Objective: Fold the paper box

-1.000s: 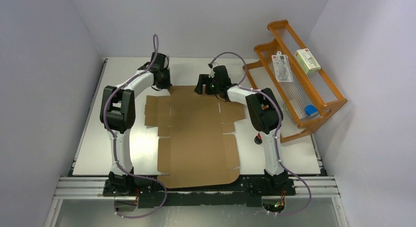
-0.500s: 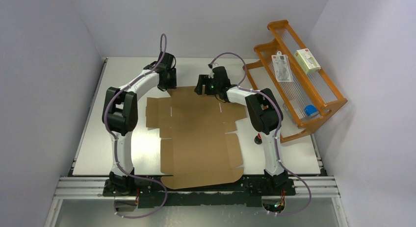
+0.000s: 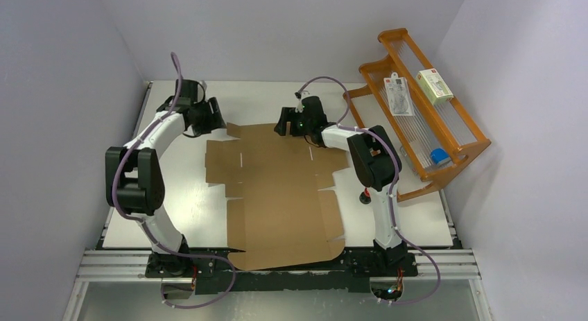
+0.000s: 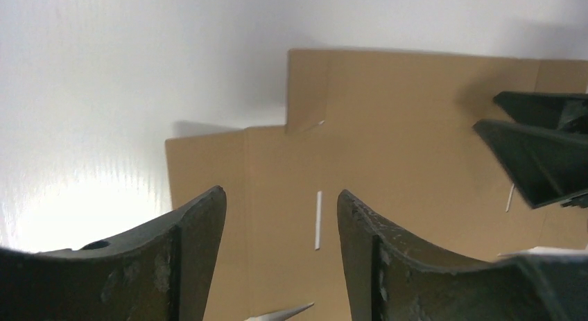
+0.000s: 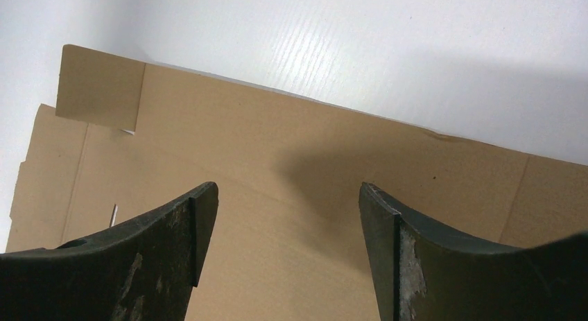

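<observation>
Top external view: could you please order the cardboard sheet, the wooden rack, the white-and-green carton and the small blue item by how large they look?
1. cardboard sheet, clearly the largest
2. wooden rack
3. white-and-green carton
4. blue item, the smallest

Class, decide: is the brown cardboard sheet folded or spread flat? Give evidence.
Spread flat. The paper box lies as one sheet on the table, flaps out sideways, no box walls formed.
</observation>
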Robot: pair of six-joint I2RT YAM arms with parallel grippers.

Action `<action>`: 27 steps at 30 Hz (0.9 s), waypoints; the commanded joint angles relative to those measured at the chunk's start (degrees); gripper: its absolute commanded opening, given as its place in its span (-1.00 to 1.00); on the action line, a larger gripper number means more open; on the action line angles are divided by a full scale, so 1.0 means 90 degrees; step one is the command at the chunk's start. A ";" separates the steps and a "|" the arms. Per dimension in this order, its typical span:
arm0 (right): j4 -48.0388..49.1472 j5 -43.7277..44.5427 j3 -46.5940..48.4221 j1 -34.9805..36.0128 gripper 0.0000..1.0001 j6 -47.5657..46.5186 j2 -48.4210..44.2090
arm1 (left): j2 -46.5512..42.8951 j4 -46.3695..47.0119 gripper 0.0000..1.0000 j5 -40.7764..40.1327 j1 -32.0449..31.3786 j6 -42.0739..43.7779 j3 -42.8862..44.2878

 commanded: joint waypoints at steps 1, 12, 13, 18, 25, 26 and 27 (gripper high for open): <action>-0.0633 -0.0193 -0.0344 0.0063 0.57 0.0077 0.0056 | -0.0369 -0.0160 0.31 0.0675 0.0335 0.0283 -0.0648; -0.0614 -0.0275 -0.0383 0.0063 0.58 0.0015 0.0061 | -0.0194 -0.0109 0.29 0.1167 0.1157 0.0545 -0.1529; -0.0609 -0.0286 -0.0383 0.0066 0.58 0.0022 0.0070 | -0.0140 -0.0100 0.29 0.1161 0.1155 0.0551 -0.1528; -0.0566 -0.0308 -0.0421 0.0064 0.58 0.0018 0.0059 | 0.0189 -0.0203 0.22 0.1149 0.1155 0.0679 -0.1489; -0.0560 -0.0284 -0.0450 0.0070 0.58 0.0010 0.0033 | 0.0088 -0.0182 -0.39 0.1242 0.1145 0.0696 -0.1486; -0.0564 -0.0268 -0.0456 0.0064 0.58 0.0001 0.0024 | 0.0011 -0.0191 -0.46 0.1212 0.1116 0.0681 -0.1474; -0.0572 -0.0242 -0.0465 0.0063 0.58 -0.0010 0.0014 | -0.0076 -0.0216 -0.58 0.1149 0.1066 0.0690 -0.1454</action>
